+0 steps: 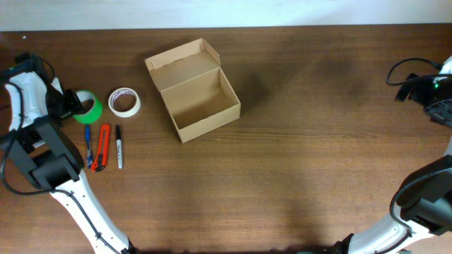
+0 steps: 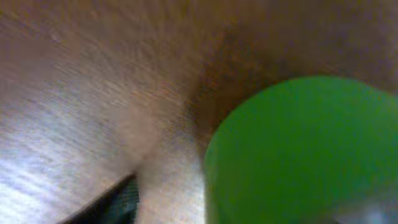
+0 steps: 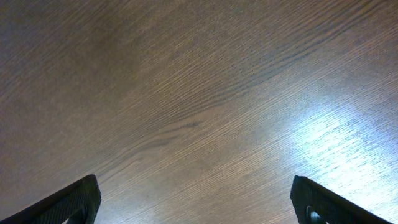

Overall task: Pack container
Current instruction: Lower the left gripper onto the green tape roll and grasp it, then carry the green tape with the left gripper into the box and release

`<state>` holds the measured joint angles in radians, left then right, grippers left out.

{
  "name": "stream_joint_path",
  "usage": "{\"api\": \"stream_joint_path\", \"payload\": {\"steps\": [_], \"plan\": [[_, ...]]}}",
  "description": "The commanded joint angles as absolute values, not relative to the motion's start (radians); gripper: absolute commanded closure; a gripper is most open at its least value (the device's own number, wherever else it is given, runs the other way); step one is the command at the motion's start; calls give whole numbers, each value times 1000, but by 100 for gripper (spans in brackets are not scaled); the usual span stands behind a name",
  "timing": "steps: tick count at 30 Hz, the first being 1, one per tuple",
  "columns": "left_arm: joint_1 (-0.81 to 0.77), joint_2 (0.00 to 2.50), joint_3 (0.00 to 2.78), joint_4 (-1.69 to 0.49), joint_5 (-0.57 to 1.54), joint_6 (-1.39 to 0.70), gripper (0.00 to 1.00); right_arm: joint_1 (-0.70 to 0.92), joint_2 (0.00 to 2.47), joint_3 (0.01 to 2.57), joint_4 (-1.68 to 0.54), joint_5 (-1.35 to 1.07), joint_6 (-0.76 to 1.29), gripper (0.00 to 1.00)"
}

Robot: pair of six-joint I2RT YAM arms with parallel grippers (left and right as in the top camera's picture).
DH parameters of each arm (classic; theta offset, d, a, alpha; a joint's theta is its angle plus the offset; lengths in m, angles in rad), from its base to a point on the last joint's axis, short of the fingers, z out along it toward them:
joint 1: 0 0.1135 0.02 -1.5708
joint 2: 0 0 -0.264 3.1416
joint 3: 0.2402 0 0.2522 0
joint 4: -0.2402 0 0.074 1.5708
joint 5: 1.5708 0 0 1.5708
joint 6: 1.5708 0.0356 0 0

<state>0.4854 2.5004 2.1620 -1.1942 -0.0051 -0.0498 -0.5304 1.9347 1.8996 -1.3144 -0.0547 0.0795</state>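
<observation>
Green tape roll crowds the left claw, whose grip I cannot tell; right claw hangs released. Cardboard container sits open, upper centre; a shallow pinch could drop the roll

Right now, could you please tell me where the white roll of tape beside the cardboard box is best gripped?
Probably straight down: the white roll of tape lies flat, hole up. Put one finger in the hole, one outside, pinching the ring wall on its far side; the green roll of tape crowds its left, the black marker its near side.
</observation>
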Motion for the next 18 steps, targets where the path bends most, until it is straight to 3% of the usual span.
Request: {"api": "stream_joint_path", "payload": {"steps": [1, 2, 4, 11, 18], "plan": [[485, 2513, 2174, -1190, 12, -52, 81, -537, 1921, 1894, -1312, -68, 84, 1], [485, 2513, 2174, -1189, 12, -53, 90, -537, 1921, 1894, -1312, -68, 84, 1], [485, 2513, 2177, -1190, 13, -53, 98, -537, 1921, 1894, -1312, -68, 84, 1], [474, 2513, 2327, -1295, 21, -16, 98, -537, 1921, 1894, -1312, -68, 84, 1], [397, 2513, 2816, -1563, 67, 101, 98, -537, 1921, 1894, -1312, -68, 84, 1]]}}
